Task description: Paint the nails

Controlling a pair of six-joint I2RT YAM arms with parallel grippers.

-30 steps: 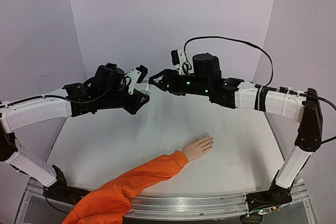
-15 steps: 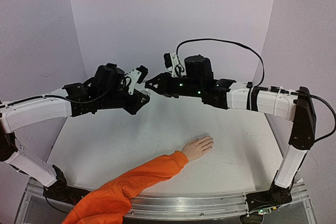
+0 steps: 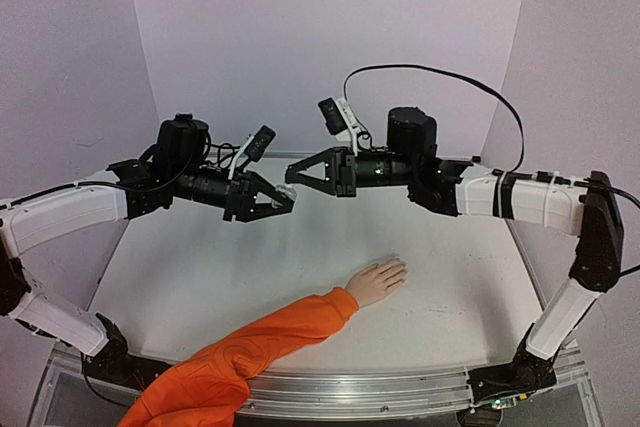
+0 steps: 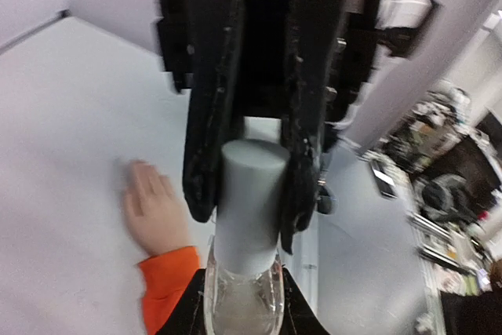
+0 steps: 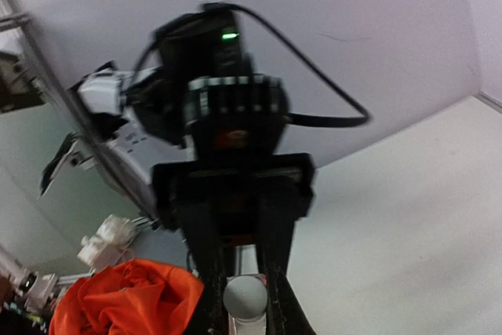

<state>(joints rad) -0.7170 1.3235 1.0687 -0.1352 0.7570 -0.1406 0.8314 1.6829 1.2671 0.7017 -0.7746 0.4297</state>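
A small bottle (image 3: 288, 189) hangs above the table's back middle, between both grippers. In the left wrist view my left gripper (image 4: 243, 307) is shut on its clear glass body (image 4: 243, 296). From above, the right gripper's black fingers (image 4: 205, 162) clamp its grey cap (image 4: 249, 194). In the right wrist view my right gripper (image 5: 245, 307) is shut round the cap's round end (image 5: 245, 296). The pale mannequin hand (image 3: 378, 280) lies flat on the table below, orange sleeve (image 3: 260, 342) trailing to the front left. The nails (image 3: 398, 267) are too small to make out.
The white table (image 3: 450, 297) is closed in by lilac walls at the back and sides, with a metal rail (image 3: 380, 384) along its near edge. A black cable (image 3: 440, 75) arcs above the right arm. Clutter (image 4: 455, 194) lies beyond the table's side.
My right gripper has shut on the bottle's cap. Both wrists have rolled, and the left gripper with the bottle now sits a little lower and further right.
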